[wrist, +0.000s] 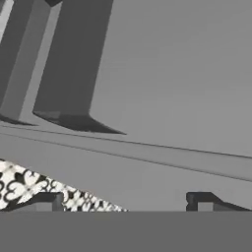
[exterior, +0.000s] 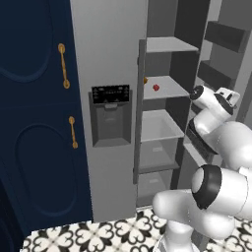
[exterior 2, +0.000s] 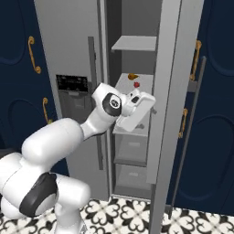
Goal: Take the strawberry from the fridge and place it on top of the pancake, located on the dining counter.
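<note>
The grey fridge [exterior: 106, 44] stands with its right door swung open, showing white shelves. On the middle shelf lies the tiny red strawberry [exterior: 156, 87] [exterior 2: 136, 84]. My gripper [exterior 2: 147, 109] hangs in front of the open compartment, below and slightly right of the strawberry and apart from it. Seen from the other side, the gripper [exterior: 230, 101] sits just below and in front of that shelf. In the hand view its fingertips [wrist: 49, 201] stand wide apart with nothing between them, facing grey fridge panels. The pancake and dining counter are out of view.
A small orange item [exterior: 145, 79] [exterior 2: 132, 76] lies behind the strawberry on the same shelf. The open fridge door [exterior 2: 171, 91] stands close on my right. Navy cabinets with gold handles [exterior: 63, 66] flank the fridge. Patterned floor tiles [exterior: 113, 231] lie below.
</note>
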Robot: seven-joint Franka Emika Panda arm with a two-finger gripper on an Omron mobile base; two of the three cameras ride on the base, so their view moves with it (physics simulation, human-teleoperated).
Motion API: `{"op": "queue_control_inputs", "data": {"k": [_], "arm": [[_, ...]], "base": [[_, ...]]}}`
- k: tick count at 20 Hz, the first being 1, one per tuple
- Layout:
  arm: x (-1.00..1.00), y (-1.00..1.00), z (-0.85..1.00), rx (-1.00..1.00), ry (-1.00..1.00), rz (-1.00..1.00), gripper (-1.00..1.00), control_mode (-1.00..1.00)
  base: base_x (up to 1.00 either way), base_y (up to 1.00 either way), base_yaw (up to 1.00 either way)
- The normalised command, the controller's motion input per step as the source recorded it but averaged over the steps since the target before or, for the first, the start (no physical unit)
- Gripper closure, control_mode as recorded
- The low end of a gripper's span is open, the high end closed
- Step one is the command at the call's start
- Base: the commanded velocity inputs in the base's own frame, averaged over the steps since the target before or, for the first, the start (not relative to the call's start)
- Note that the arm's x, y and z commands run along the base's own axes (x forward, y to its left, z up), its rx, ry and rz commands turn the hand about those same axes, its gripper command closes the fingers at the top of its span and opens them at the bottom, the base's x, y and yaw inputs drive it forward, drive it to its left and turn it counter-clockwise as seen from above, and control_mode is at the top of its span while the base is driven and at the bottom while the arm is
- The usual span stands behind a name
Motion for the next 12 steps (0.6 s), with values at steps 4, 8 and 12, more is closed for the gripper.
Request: {"op": "queue_control_inputs", "data": {"k": [4, 8, 12], "arm": [[-0.07, -0.31, 0.01, 0.00, -0.02, 0.02, -1.00, -1.00], [-0.18, 0.62, 0.03, 0.09, 0.00, 0.03, -1.00, -1.00], [-0.21, 0.95, 0.38, 0.10, 0.00, 0.04, -1.00, -1.00]], "base": [[0.00, 0.00, 0.00], [0.00, 0.00, 0.00], [0.00, 0.00, 0.00]]}}
